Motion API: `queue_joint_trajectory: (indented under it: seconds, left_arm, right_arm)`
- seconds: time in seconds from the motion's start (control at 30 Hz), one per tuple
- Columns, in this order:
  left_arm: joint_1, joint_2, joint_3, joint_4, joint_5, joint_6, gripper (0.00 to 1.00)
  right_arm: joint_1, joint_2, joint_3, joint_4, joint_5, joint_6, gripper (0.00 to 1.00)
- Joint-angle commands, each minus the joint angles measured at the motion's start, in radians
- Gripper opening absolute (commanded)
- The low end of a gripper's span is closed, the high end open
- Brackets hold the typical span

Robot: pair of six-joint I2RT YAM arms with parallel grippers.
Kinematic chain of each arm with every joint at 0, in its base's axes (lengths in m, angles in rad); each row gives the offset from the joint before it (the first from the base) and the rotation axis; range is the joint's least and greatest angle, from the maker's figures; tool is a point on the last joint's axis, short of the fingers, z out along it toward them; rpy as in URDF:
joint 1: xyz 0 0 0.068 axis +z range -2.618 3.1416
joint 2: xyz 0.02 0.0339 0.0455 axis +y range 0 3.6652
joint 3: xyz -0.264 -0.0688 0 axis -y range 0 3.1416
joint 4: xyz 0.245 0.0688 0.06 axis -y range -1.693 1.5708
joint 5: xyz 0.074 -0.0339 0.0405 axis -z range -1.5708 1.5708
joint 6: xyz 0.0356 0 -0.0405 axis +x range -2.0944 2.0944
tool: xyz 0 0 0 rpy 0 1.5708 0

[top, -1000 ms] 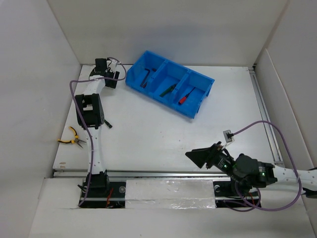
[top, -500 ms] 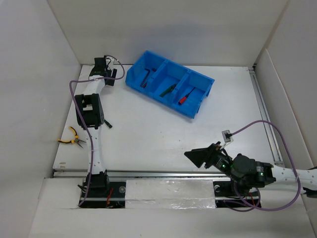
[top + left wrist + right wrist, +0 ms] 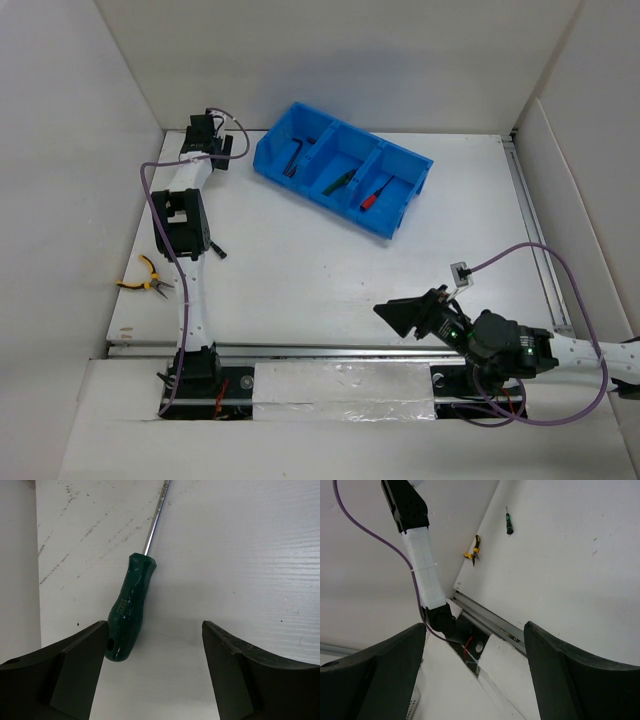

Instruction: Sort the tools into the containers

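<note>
The blue three-compartment bin point(image 3: 406, 161) stands at the back of the table. It holds a dark hex key point(image 3: 296, 152), a green-handled tool point(image 3: 340, 181) and a red-handled screwdriver point(image 3: 372, 199), one per compartment. My left gripper point(image 3: 214, 150) is at the back left corner, open and empty. In the left wrist view a green-handled screwdriver point(image 3: 129, 609) lies on the table below the left gripper point(image 3: 155, 632), its handle end close to the left finger point(image 3: 75, 655). Yellow-handled pliers point(image 3: 140, 281) lie at the left edge. My right gripper point(image 3: 405, 316) is open and empty near the front.
White walls enclose the table on the left, back and right. The right wrist view shows the pliers point(image 3: 475, 550) and a small green-handled screwdriver point(image 3: 509, 526) on the table beside the left arm point(image 3: 422, 565). A metal rail point(image 3: 330, 350) runs along the front edge.
My left gripper has shifted slightly left and toward the back wall. The right arm has barely moved. No tool has moved.
</note>
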Motion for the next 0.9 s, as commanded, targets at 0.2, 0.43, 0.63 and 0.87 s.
queue_joint_trajectory:
  seconds: [0.2, 0.43, 0.63, 0.87]
  left_arm:
    - [0.025, 0.047, 0.119, 0.011, -0.072, -0.058, 0.73]
    - [0.025, 0.073, 0.108, 0.004, -0.024, -0.03, 0.74]
    - [0.045, 0.112, 0.116, -0.054, 0.011, 0.0, 0.73]
    - [0.045, 0.13, 0.103, -0.111, 0.039, 0.053, 0.5]
  right_arm:
    - [0.009, 0.0, 0.021, 0.048, 0.037, -0.008, 0.83]
    - [0.009, 0.02, 0.023, 0.054, 0.054, -0.004, 0.83]
    - [0.009, 0.025, 0.021, 0.07, 0.05, -0.007, 0.83]
    - [0.009, 0.025, 0.02, 0.073, 0.045, -0.01, 0.83]
